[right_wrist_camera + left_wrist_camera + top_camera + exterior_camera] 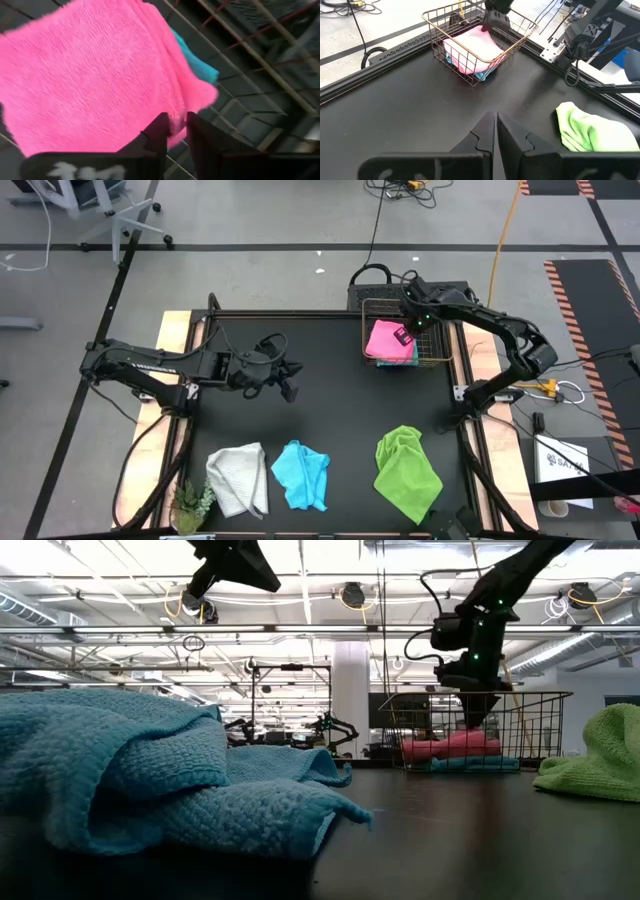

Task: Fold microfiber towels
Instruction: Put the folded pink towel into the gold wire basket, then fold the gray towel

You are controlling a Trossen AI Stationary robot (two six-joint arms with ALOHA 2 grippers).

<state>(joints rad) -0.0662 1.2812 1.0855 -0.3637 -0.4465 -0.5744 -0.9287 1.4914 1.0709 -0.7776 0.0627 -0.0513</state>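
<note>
Here, nearest the table's front edge, three loose microfiber towels lie in a row on the black table: a white-grey towel beside a small green plant at the front left corner, a crumpled light blue towel in the middle, and a lime green towel toward the right. All three are rumpled and well apart from both sets of jaws. In the low view the blue cloth fills the foreground, with the green one at the far right.

Farther back, the left gripper hangs above bare tabletop at mid-table, its arm reaching in from the left side. In its wrist view the two dark fingers sit pressed together with nothing between them. The lime green cloth lies off to one side ahead of those closed jaws, and the wire basket stands farther ahead.

At the far right corner of the table, the right gripper reaches down into the basket, right over the folded pink towel. Its wrist view shows a narrow gap between the fingers, with the pink cloth's edge lying at or just past the fingertips; whether the jaws pinch it cannot be told. Under the pink towel, a second light blue towel shows at one edge, just beyond the jaws.
</note>
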